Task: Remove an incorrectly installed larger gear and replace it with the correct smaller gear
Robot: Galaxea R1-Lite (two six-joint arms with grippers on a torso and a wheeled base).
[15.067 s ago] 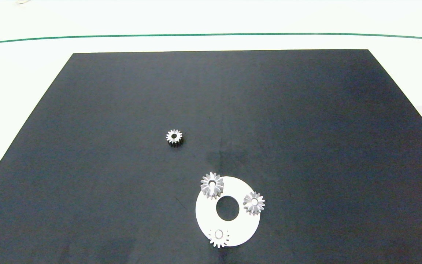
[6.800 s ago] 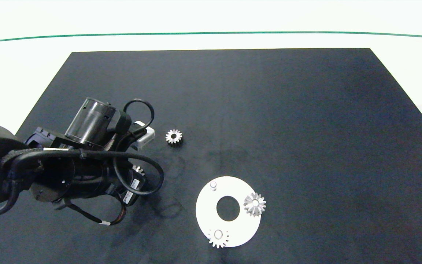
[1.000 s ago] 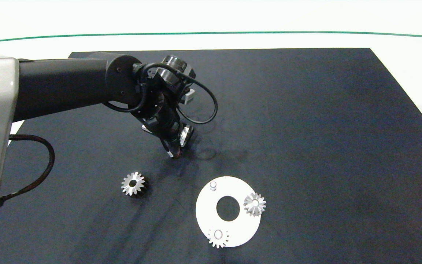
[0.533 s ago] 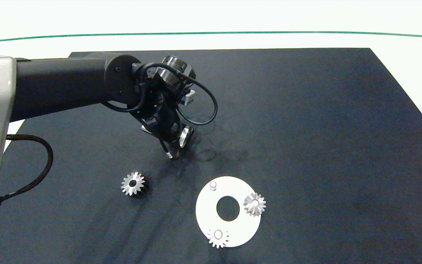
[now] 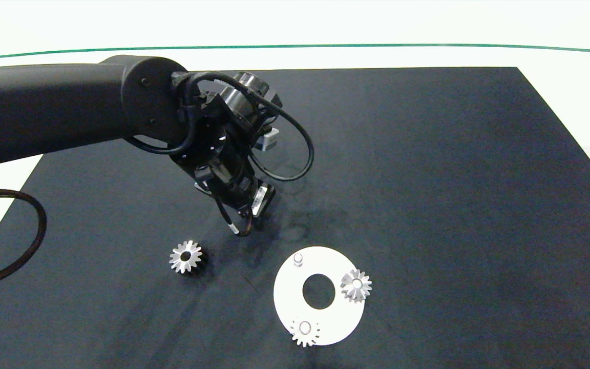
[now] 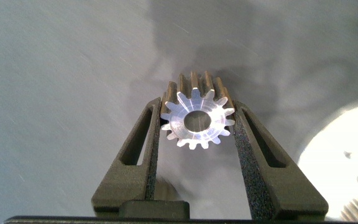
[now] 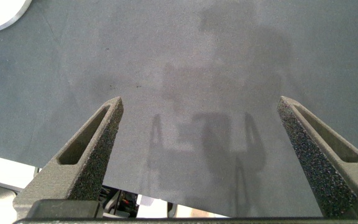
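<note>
Nearest: white ring plate (image 5: 285, 302) on black mat (image 5: 428, 205), carrying two pale-centred gears (image 5: 356, 285) and one bare peg (image 5: 298, 259). Beside it, clear of plate: larger gear (image 5: 186, 257), flat, bore upward. Farther: left gripper (image 6: 196, 127) clamped on smaller gear (image 6: 197, 118), lifted, bore facing wrist camera. Right gripper (image 7: 201, 112) spread wide, empty, above mat.

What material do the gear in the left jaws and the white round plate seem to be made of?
The smaller gear, held in the left gripper: apparently metal, with a bright silvery face and dark sides. The white plate: matte and flat, perhaps plastic or painted; I cannot tell which.
</note>
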